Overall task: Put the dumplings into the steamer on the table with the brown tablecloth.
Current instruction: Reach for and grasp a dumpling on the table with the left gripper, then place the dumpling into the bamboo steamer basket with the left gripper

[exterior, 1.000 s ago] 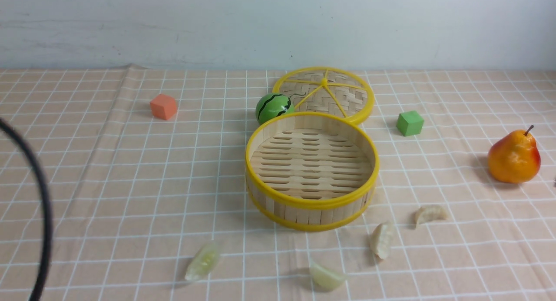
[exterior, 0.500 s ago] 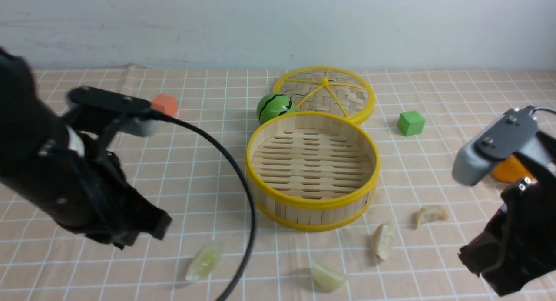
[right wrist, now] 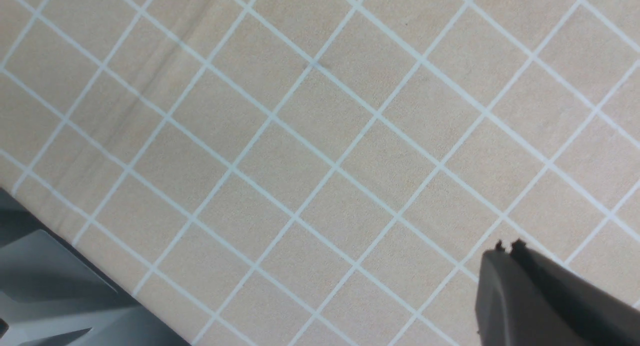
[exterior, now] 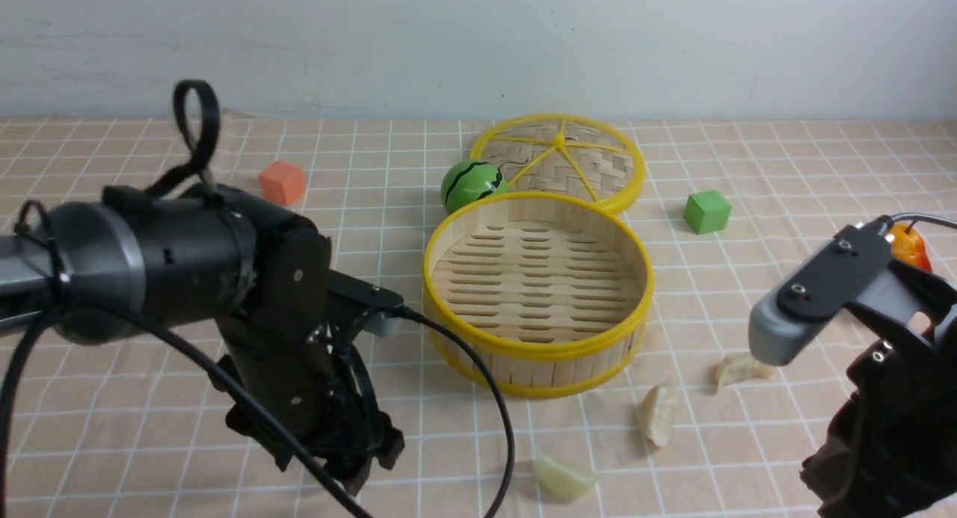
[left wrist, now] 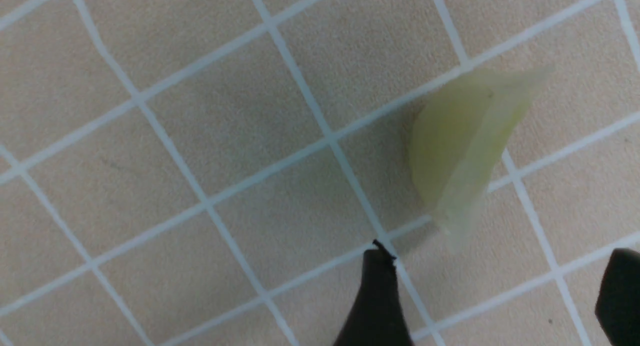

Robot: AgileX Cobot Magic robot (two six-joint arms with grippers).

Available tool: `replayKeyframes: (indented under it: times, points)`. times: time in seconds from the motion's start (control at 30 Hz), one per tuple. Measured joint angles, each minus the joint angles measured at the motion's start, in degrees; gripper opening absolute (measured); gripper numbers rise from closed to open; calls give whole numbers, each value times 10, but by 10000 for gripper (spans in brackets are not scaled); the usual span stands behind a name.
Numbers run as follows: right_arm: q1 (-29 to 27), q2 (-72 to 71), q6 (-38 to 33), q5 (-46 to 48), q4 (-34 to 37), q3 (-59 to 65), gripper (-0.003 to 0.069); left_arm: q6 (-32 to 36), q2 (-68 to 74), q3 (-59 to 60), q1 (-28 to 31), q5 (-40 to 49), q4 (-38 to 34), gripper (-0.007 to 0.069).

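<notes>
The steamer (exterior: 537,294) stands empty mid-table on the brown tablecloth (exterior: 149,398). In front of it lie a green dumpling (exterior: 562,475) and two cream dumplings (exterior: 658,413) (exterior: 740,368). My left arm (exterior: 284,338) hides the other green dumpling in the front view. That dumpling shows in the left wrist view (left wrist: 465,146), lying on the cloth just beyond my left gripper (left wrist: 500,266), which is open and empty, fingers apart. My right gripper (right wrist: 507,247) is shut and empty over bare cloth near the table's front right. My right arm (exterior: 882,398) stands right of the cream dumplings.
The flat woven lid (exterior: 559,161) lies behind the steamer, with a watermelon ball (exterior: 471,185) beside it. An orange cube (exterior: 282,182) sits back left and a green cube (exterior: 706,211) back right. A pear (exterior: 908,245) is mostly hidden behind my right arm. The table's edge (right wrist: 75,246) shows in the right wrist view.
Both arms have come into view. My left arm swung right and down over the left green dumpling, covering it. My right arm shifted a little left. The dumplings have not moved.
</notes>
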Motion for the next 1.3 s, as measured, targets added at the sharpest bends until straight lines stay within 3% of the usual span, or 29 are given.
replayKeyframes:
  times: [0.33, 0.57, 0.77, 0.97, 1.3]
  points:
    - [1, 0, 0, -5, 0, 0, 3, 0, 57, -3, -1, -101, 4, 509]
    - [1, 0, 0, -7, 0, -1, 11, -17, 57, -3, -1, -99, 4, 293]
    - [1, 0, 0, -18, 0, -1, 15, -19, 59, -28, -1, -41, 18, 285]
    - [1, 0, 0, -7, 5, -1, 22, -25, 61, -170, -15, 35, 21, 285]
    - [1, -12, 0, 70, 17, -1, 24, -69, 157, -451, -57, 77, 14, 285]
